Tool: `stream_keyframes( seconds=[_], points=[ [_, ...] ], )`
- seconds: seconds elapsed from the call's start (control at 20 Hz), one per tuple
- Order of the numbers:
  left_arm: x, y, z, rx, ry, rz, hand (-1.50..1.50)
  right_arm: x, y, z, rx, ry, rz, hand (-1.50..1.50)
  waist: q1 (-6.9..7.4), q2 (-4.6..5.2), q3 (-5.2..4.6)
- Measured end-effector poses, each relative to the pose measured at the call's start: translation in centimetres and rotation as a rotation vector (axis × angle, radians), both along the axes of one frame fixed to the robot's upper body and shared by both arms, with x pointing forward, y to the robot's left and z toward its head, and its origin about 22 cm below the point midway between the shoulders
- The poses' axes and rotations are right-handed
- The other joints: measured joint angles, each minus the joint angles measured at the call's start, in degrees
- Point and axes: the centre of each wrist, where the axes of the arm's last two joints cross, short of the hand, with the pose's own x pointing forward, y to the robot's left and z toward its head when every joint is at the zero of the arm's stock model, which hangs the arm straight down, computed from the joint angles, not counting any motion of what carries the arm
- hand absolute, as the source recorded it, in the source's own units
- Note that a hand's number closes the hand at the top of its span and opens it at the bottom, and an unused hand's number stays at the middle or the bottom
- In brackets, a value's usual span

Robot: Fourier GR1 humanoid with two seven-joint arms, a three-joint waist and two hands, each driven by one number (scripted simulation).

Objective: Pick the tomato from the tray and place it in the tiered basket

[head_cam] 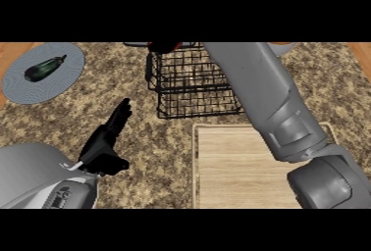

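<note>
Right hand (164,46) curls round the tomato (154,45) above the basket (194,81); it should lower before releasing. Left hand (109,137) rests open.

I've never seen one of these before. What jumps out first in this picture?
The big grey right forearm sweeps up from the lower right, over the wooden tray to the top of the black wire basket, where a bit of red shows at its hand. The left hand rests open at lower left. A dark vegetable lies on a grey plate, upper left.
</note>
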Motion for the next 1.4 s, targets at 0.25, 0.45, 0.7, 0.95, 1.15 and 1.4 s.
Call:
stream_keyframes(
  seconds=[0.25,0.45,0.7,0.95,1.15,1.4],
  points=[
    [0.3,0.4,-0.1,-0.004,0.004,0.009,0.00,0.3,-0.1,-0.6,0.112,0.163,-0.031,-1.50,-0.05,-0.06,0.08],
    [0.1,0.4,-0.1,-0.001,0.010,0.017,0.00,0.4,-0.5,0.3,0.197,0.168,-0.077,-1.50,-0.47,-0.17,0.04],
    [0.2,0.2,-0.2,0.005,0.013,0.025,0.00,1.1,-3.7,1.9,0.244,0.027,-0.255,-1.50,-1.02,-0.19,0.02],
    [0.0,0.3,-0.2,0.008,0.002,0.029,0.00,1.9,-8.9,2.3,0.274,-0.139,-0.477,-1.50,-1.31,-0.29,0.13],
    [0.0,0.8,-0.3,0.000,0.005,0.035,0.00,2.1,-15.2,3.8,0.363,-0.236,-0.592,-1.50,-1.58,-0.27,0.21],
    [-0.3,0.8,-0.2,0.002,0.002,0.034,0.00,1.1,-23.8,3.3,0.460,-0.290,-0.649,-1.50,-1.81,-0.38,0.17]
  ],
)
